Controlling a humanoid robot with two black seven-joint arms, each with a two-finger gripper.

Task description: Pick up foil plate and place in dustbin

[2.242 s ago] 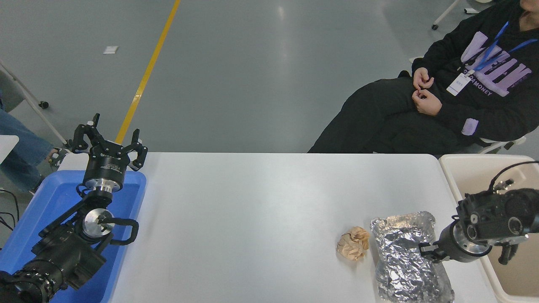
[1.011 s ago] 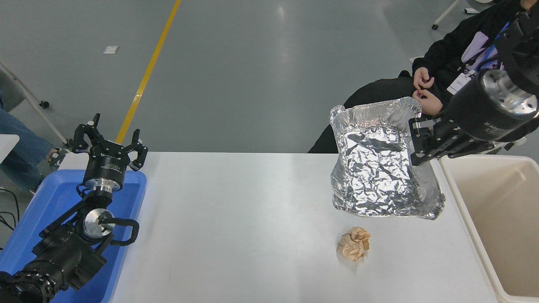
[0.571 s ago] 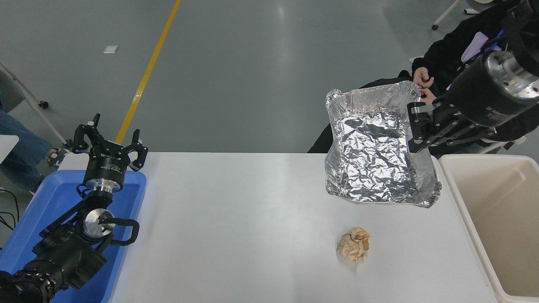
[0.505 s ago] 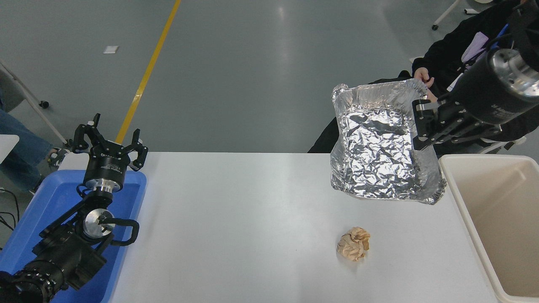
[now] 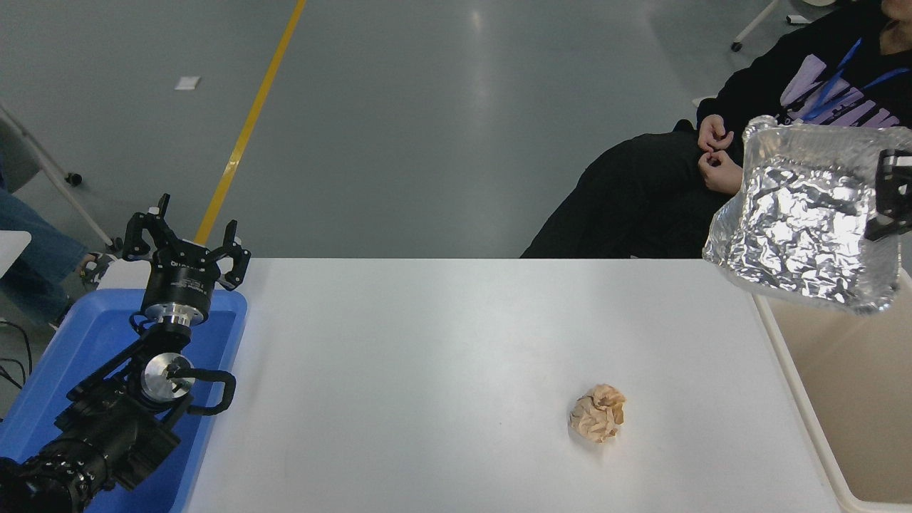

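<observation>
**One foil plate up over the one bin**

The single foil plate [image 5: 805, 214] hangs tilted in the air above the bin [image 5: 841, 399], the right gripper [image 5: 890, 203] clamped on its right rim at the frame edge. One paper ball [image 5: 598, 422] sits on the table [image 5: 427, 356]. Left gripper [image 5: 187, 246], fingers spread, parks over one blue tray [image 5: 78, 349]. Two people are beyond.
</observation>
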